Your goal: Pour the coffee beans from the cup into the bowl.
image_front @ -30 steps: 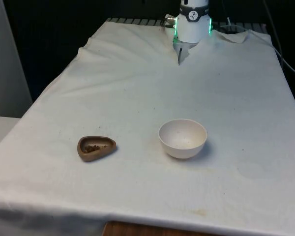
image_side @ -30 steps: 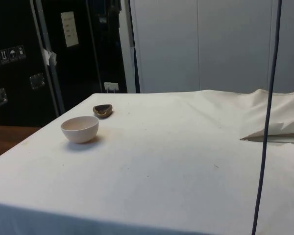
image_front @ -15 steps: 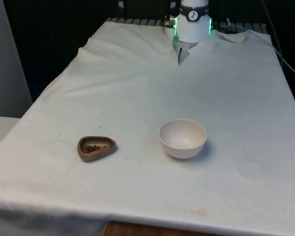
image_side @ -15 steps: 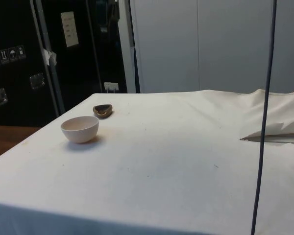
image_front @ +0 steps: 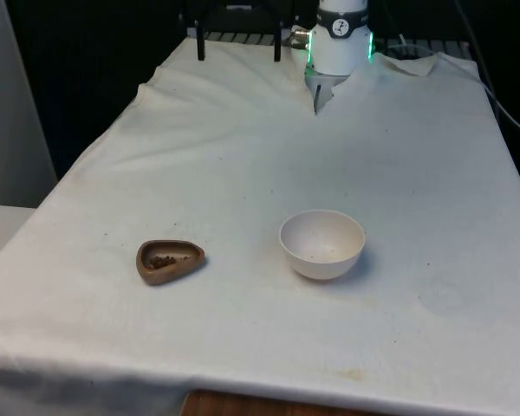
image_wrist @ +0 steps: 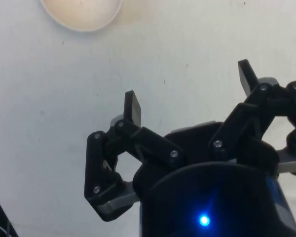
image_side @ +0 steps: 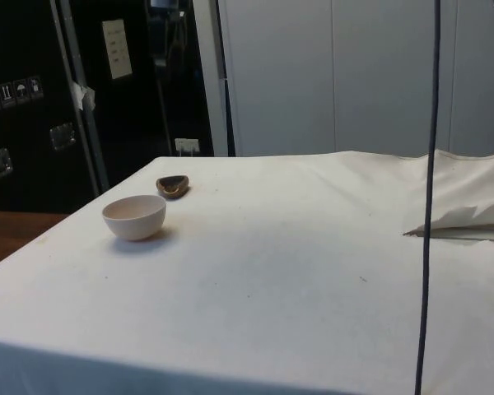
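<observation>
1. A small brown teardrop-shaped cup [image_front: 169, 261] sits on the desk [image_front: 243, 156], which is draped in a white cloth, towards the front view's left and near the front edge.
2. A little heap of dark brown coffee beans [image_front: 163, 260] lies inside the cup.
3. A round off-white bowl [image_front: 321, 243] stands upright on the cloth towards the front view's right of the cup, apart from it and not touching it.
4. In the side view the bowl [image_side: 134, 216] stands nearer the camera, and the cup [image_side: 173, 186] lies just behind it, close to the desk's far edge.
5. The inside of the bowl looks pale, with only faint specks at the bottom.
6. The black two-finger end effector [image_wrist: 189, 94] hangs in the air above bare cloth, its fingers [image_wrist: 132, 106] spread wide apart with nothing between them.
7. The wrist view shows part of the bowl's rim [image_wrist: 82, 13] on the cloth beyond the fingertips, well apart from the end effector.
8. In the front view the end effector [image_front: 238, 30] shows dark at the desk's far end, high above the cloth and well apart from both cup and bowl.
</observation>
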Tool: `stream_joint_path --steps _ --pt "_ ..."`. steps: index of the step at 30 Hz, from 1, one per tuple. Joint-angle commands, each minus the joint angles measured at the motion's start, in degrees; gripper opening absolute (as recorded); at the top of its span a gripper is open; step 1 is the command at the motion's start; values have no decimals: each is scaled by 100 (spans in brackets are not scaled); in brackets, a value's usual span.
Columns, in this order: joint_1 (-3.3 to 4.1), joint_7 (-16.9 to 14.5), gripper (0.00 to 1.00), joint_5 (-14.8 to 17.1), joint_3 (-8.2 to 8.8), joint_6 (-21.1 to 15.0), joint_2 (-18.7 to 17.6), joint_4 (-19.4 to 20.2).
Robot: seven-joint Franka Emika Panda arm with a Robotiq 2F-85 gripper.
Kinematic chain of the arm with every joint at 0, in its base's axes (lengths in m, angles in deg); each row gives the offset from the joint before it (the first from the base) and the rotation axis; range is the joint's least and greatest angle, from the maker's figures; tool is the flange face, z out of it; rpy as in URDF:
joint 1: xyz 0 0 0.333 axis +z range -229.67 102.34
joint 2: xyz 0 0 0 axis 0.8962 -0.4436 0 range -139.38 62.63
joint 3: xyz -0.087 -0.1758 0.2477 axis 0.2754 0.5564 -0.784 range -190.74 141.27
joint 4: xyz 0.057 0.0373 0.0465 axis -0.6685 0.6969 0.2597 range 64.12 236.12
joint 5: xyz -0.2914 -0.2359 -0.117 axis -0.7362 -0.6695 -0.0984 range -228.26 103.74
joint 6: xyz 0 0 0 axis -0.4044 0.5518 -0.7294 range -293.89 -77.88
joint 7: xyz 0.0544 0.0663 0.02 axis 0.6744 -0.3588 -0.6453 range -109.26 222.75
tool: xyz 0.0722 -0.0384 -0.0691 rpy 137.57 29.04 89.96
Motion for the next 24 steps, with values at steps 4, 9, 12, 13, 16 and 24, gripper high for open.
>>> stream_joint_path --steps 4,9,12,13,16,24 --pt "-52 -126 100 183 -6 0 -281 -281" --pt "-74 -269 100 407 46 23 -613 -602" --pt "-92 -367 100 550 92 46 -791 -768" --pt "-92 -401 100 596 109 57 -848 -825" --pt "-97 -493 100 728 166 80 -1014 -968" --pt "-115 -676 100 957 292 23 -1387 -1232"
